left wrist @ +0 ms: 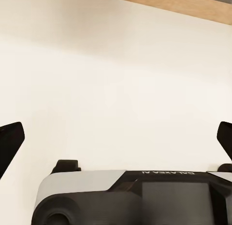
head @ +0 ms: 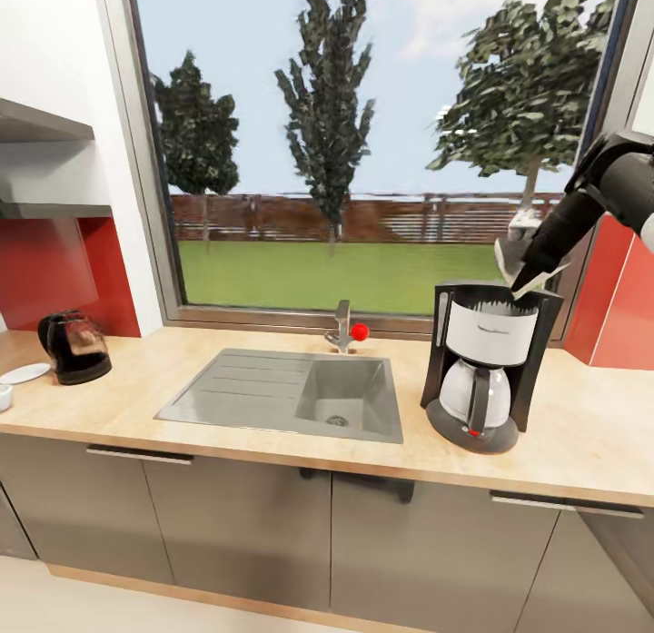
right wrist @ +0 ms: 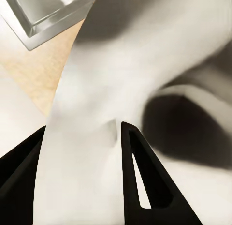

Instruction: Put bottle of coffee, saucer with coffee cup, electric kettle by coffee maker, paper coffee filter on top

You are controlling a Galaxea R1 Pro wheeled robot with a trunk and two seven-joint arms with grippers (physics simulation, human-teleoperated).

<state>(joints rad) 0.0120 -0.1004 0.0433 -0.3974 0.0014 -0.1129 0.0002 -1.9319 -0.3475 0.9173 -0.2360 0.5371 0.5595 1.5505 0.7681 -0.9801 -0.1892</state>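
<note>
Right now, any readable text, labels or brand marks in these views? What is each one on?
"GALAXEA AI": on the left arm's wrist housing, seen inverted in the left wrist view.
Coffee maker: a faint mark on its white filter housing, too blurred to read.
Paper coffee filter in the right claw: blank.
Nothing else legible.

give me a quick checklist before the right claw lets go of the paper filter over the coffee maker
1. Thin white paper coffee filter pinched in the right claw: ok.
2. Claw above the open top of the black-framed drip coffee maker: ok.
3. Filter seated in the white housing: cannot tell, only its tip meets the rim.
4. Coffee maker upright on the light-wood countertop: ok.
5. Left claw open, holding nothing: ok.
6. Dark glass electric kettle beside the coffee maker: not ok, it stands far across the grey sink.
</note>
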